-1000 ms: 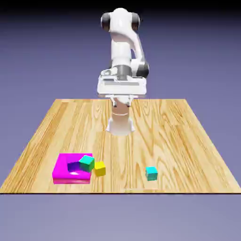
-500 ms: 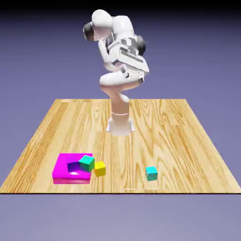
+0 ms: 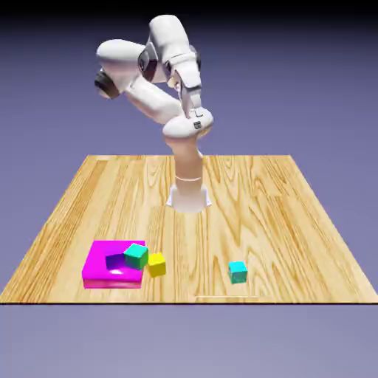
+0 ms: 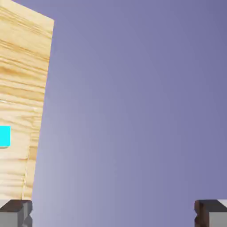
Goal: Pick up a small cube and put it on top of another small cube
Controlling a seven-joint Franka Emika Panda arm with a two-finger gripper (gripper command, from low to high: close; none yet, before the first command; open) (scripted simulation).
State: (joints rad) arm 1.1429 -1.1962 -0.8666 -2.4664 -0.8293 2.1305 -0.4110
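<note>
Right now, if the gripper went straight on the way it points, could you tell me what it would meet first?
The way looks free: between the fingers only plain backdrop shows, with the table and cyan cube off to the left, though depth is unclear.

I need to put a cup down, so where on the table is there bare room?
Between the yellow cube and cyan cube, and from both back to the robot's base. It's crowded around the magenta block.

In the hand view, the left edge cuts off the small cyan cube and the wooden tabletop, while the bottom edge crops both fingertips.
</note>
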